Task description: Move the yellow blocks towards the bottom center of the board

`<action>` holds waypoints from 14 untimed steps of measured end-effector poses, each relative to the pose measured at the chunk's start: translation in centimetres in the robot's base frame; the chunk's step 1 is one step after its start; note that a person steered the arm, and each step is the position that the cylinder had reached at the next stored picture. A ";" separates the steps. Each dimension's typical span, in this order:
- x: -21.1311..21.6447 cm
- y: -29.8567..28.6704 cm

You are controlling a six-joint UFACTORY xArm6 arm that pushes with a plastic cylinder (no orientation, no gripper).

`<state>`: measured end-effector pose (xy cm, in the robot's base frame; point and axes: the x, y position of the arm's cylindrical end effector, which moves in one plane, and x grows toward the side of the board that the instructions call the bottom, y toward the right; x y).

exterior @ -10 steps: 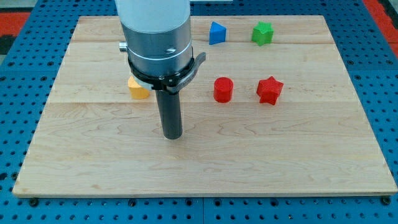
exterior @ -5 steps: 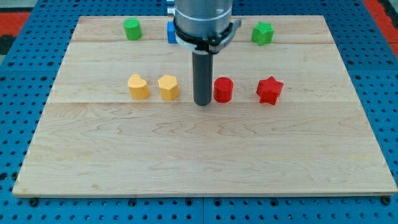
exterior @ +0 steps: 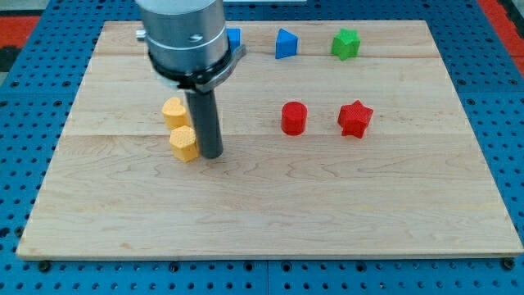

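Observation:
Two yellow blocks sit left of the board's centre, one above the other and touching. The upper is a yellow heart-like block [exterior: 173, 111]. The lower is a yellow hexagonal block [exterior: 183, 143]. My tip [exterior: 210, 154] stands on the board right beside the lower yellow block, on its right side, touching or nearly touching it. The arm's grey body hides the board above the yellow blocks.
A red cylinder [exterior: 293, 118] and a red star [exterior: 354, 119] lie right of centre. A blue block [exterior: 233, 38], partly hidden by the arm, a blue triangular block [exterior: 284, 43] and a green star [exterior: 345, 43] lie along the top of the wooden board [exterior: 327, 205].
My tip moved left from beside the red cylinder to the yellow blocks. The hexagonal yellow block shifted left and down, now under the heart block. The arm now hides the green cylinder at top left.

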<state>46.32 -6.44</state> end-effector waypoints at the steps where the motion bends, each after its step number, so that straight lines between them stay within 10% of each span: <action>1: -4.6 1.4; 3: -11.5 -10.2; 7: 8.3 2.1; 12: -10.3 -2.2; 14: -2.3 -2.6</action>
<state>44.05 -9.02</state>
